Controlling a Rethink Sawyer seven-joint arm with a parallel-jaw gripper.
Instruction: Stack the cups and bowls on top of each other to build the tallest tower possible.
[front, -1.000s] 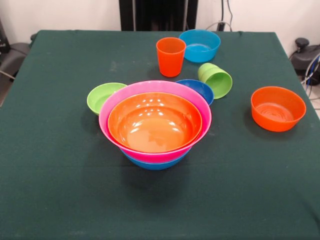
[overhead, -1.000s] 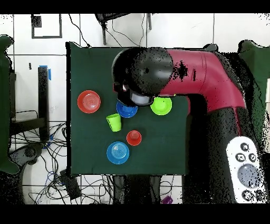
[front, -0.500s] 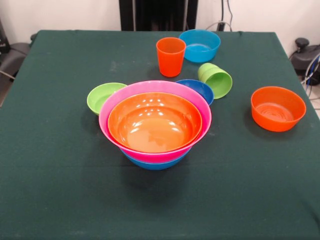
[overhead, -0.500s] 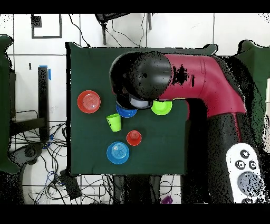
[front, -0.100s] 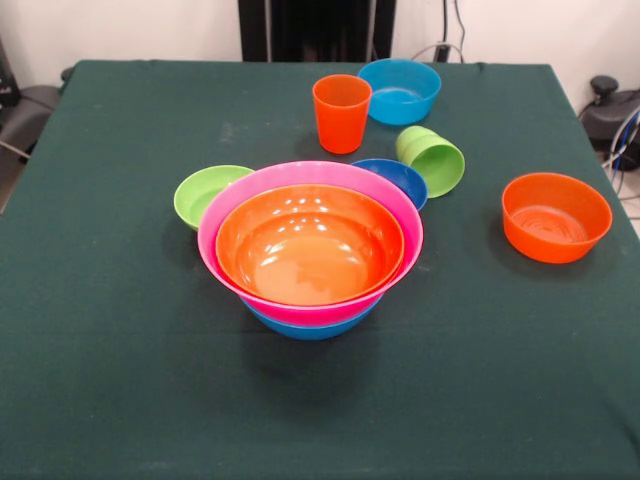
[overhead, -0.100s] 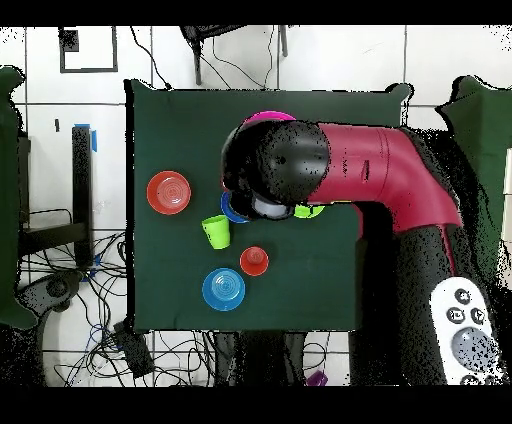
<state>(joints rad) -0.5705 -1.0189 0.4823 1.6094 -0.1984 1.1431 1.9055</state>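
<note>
The claw itself shows in neither view, so whether it is open or shut, or has hold of anything, cannot be told. From overhead only the red and black arm (overhead, -0.100s: 372, 170) is seen, bent across the counter (front, -0.100s: 120, 350), its rounded black head (overhead, -0.100s: 275, 170) hanging over the tower (front, -0.100s: 310, 250) and hiding nearly all of it (a sliver of pink rim peeks out on the side away from the base). With the claw hidden, places can be given only against that black head and the things themselves. The tower is three nested large bowls: a blue bowl (front, -0.100s: 310, 328) at the bottom, a pink bowl (front, -0.100s: 222, 215) in it, and an orange bowl (front, -0.100s: 310, 245) sitting inside the pink one, all upright. A lime green bowl (front, -0.100s: 205, 192) stands just beside the tower, and a dark blue bowl (front, -0.100s: 400, 178) sits close against the tower's rim; both are partly under the black head when seen from above. The lime green cups (front, -0.100s: 435, 160), one nested in the other, lie on their side next to the dark blue bowl. The orange cup (front, -0.100s: 341, 112) stands upright clear of the arm, with a light blue bowl (front, -0.100s: 400, 90) just beside it. A smaller orange bowl (front, -0.100s: 556, 216) stands alone, well apart from the tower.
</note>
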